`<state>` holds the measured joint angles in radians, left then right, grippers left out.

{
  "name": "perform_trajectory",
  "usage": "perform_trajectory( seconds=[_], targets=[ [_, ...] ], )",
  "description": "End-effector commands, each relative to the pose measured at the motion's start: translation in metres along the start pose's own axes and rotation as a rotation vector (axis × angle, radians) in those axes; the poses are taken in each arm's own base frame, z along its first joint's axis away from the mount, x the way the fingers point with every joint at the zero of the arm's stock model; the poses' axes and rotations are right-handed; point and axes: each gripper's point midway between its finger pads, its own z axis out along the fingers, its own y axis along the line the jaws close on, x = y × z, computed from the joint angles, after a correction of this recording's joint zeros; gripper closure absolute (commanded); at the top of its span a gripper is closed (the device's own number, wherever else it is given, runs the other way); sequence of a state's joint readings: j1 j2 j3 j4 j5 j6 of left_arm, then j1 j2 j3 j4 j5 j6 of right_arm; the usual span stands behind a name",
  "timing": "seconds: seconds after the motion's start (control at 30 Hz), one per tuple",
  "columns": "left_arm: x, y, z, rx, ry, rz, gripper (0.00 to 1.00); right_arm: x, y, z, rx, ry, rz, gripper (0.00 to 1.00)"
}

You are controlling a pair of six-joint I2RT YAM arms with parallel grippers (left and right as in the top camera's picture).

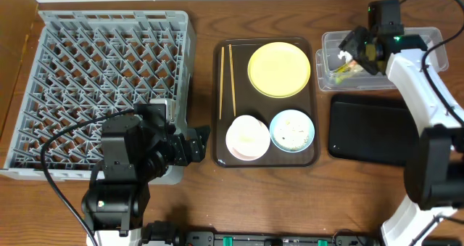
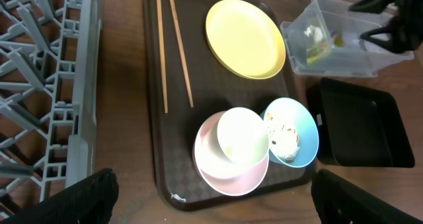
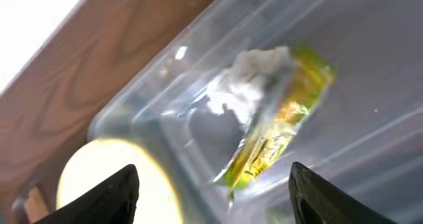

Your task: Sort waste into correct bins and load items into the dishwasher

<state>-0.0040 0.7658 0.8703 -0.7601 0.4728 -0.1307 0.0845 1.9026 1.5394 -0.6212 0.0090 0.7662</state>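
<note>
My right gripper (image 1: 353, 48) hangs open over the clear tub (image 1: 429, 37). In the right wrist view its fingers (image 3: 112, 194) stand wide apart above the green-yellow wrapper (image 3: 277, 141) and the white tissue (image 3: 248, 85), both lying loose in the tub. My left gripper (image 2: 218, 207) is open by the near edge of the brown tray, holding nothing. On that tray lie the yellow plate (image 1: 279, 69), two chopsticks (image 1: 226, 79), a white bowl (image 2: 241, 135) resting in a pink dish (image 2: 225, 174), and a light blue bowl (image 2: 297, 121) with rice scraps (image 2: 285, 137).
The grey dish rack (image 1: 101, 86) fills the left of the table, with my left arm at its near right corner. The brown serving tray (image 1: 268, 161) sits in the middle. A shallow black tray (image 1: 370, 130) lies right of it, just in front of the clear tub.
</note>
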Motion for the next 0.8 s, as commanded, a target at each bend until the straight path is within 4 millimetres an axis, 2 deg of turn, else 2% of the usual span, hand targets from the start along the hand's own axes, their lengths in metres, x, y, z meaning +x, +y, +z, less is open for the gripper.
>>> perform_trajectory(
  seconds=[0.0, 0.07, 0.17, 0.23, 0.33, 0.4, 0.5, 0.53, 0.67, 0.77],
  targets=[
    [-0.007, -0.007, -0.005, 0.019, -0.017, 0.013, 0.06, -0.01, 0.041, -0.092, -0.177, -0.082, -0.235, 0.39],
    [-0.007, -0.007, -0.005, 0.019, -0.017, 0.013, 0.06, 0.01, 0.051, -0.119, -0.231, -0.049, -0.379, 0.62],
    [-0.007, -0.007, -0.005, 0.019, -0.017, 0.014, 0.06, 0.059, 0.05, -0.136, -0.219, 0.07, -0.525, 0.72],
    [-0.007, -0.007, -0.005, 0.019, -0.017, 0.013, 0.06, 0.098, 0.045, -0.137, -0.186, 0.18, -0.603, 0.8],
    [-0.007, -0.007, -0.005, 0.019, -0.017, 0.014, 0.06, 0.151, 0.034, -0.126, -0.131, 0.327, -0.694, 0.89],
    [-0.007, -0.007, -0.005, 0.019, -0.017, 0.014, 0.06, 0.176, 0.025, -0.115, -0.096, 0.384, -0.733, 0.92],
    [-0.007, -0.007, -0.005, 0.019, -0.017, 0.013, 0.06, 0.197, -0.001, -0.093, 0.027, 0.416, -0.716, 0.99],
    [-0.007, -0.007, -0.005, 0.019, -0.017, 0.013, 0.06, 0.204, -0.017, -0.081, 0.079, 0.432, -0.684, 0.99],
    [-0.007, -0.007, -0.005, 0.019, -0.017, 0.013, 0.06, 0.21, -0.05, -0.067, 0.142, 0.477, -0.636, 0.99],
    [-0.007, -0.007, -0.005, 0.019, -0.017, 0.014, 0.06, 0.206, -0.081, -0.06, 0.22, 0.496, -0.564, 0.99]
  ],
)
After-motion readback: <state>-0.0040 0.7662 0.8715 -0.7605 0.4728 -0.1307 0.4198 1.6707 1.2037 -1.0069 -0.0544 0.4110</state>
